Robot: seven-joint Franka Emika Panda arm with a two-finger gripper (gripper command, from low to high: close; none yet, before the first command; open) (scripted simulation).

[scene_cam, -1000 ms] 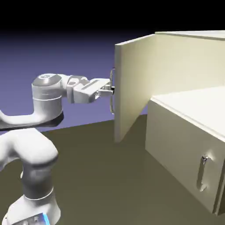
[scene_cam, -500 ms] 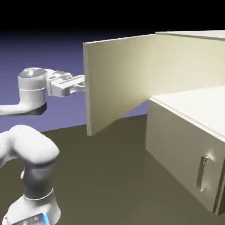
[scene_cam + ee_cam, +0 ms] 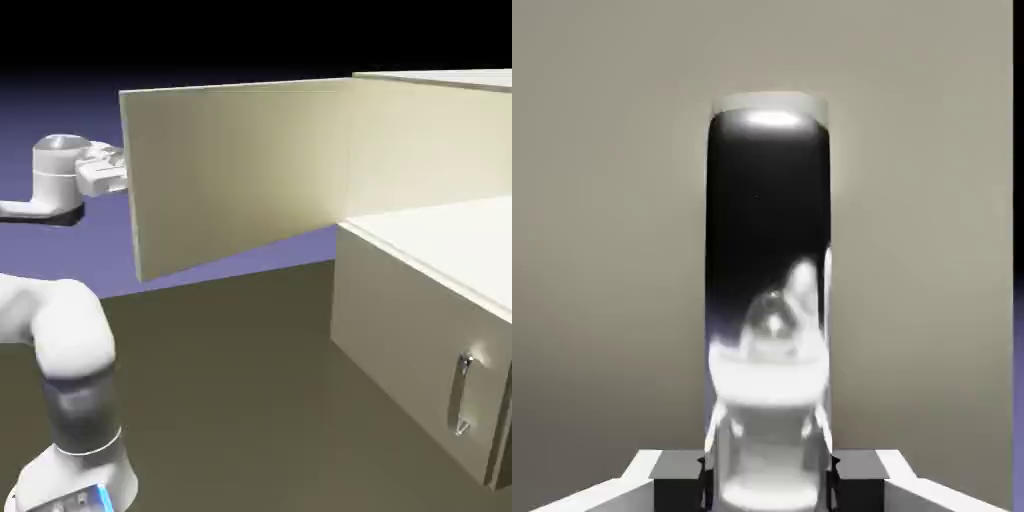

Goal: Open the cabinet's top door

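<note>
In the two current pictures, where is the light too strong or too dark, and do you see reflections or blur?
Exterior view: black upper backdrop, very bright white top surface of the lower beige cabinet section, small glints on its short silver bar handle; no evident blur. Hand view: the glossy silver vertical bar handle mirrors dark and white shapes, with strong glare low down.

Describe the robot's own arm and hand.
The Franka Panda arm is glossy white, with thick rounded segments, a dark grey underside at its wrist end and a bright blue strip on its base. The hand has two fingers: whitish, angular supports ending in small, blocky dark grey tips. No cable shows on either.
</note>
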